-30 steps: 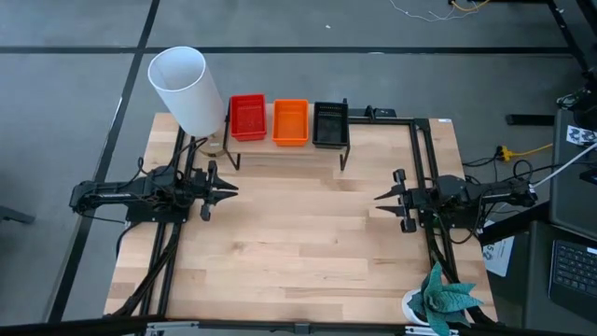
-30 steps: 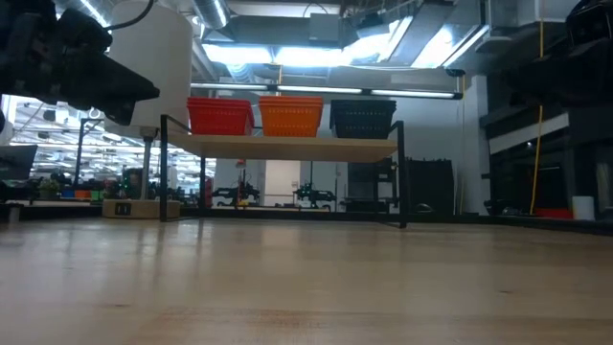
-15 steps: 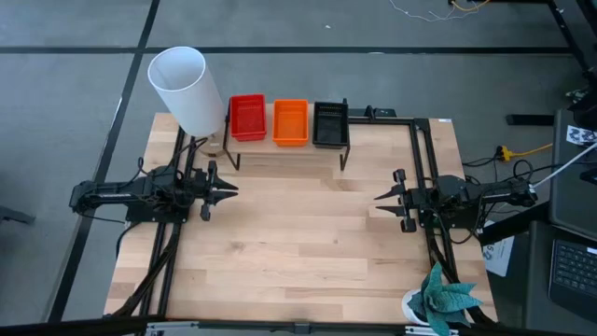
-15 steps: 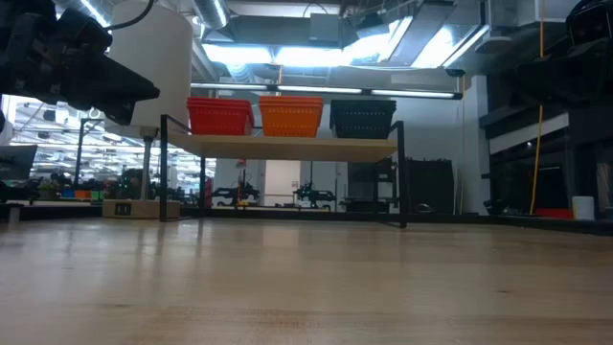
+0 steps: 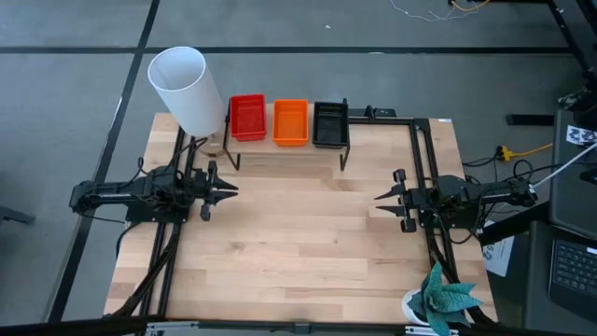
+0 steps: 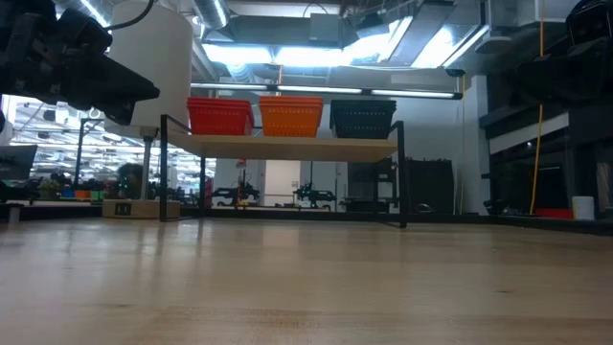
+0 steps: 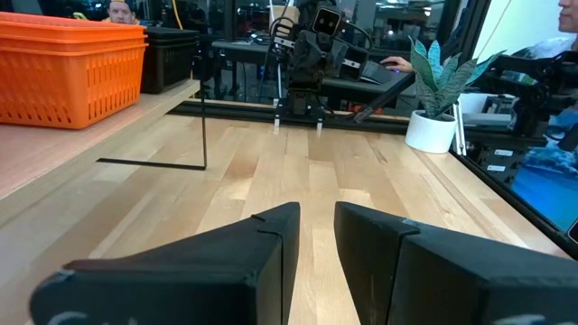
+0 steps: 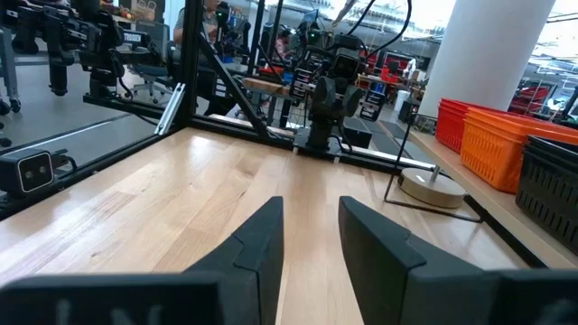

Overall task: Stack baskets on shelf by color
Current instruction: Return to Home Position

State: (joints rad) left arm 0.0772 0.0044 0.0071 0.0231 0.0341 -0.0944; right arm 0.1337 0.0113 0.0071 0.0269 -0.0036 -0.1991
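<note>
Red, orange and black, that's the order of the three basket piles on the shelf (image 6: 287,147): red baskets (image 5: 247,117) at the end next to the white cylinder (image 5: 187,89), orange baskets (image 5: 290,122) in the middle, black baskets (image 5: 330,124) at the other end. Each pile is one colour, sitting side by side on the light wood top at the far edge of the wooden table (image 5: 298,271). I can't count how many are nested in each pile, but no baskets are lying on the tabletop. The sorting looks done to me, and this is just the arms going to rest. The left gripper (image 5: 224,189) sits over the left side of the table and the right gripper (image 5: 384,198) over the right side. They point at each other, well apart from the shelf. Both have their jaws a narrow gap apart, holding nothing. The next move hardly needs anything, I reckon: settle the arms where they are and stay clear of the shelf legs.
</note>
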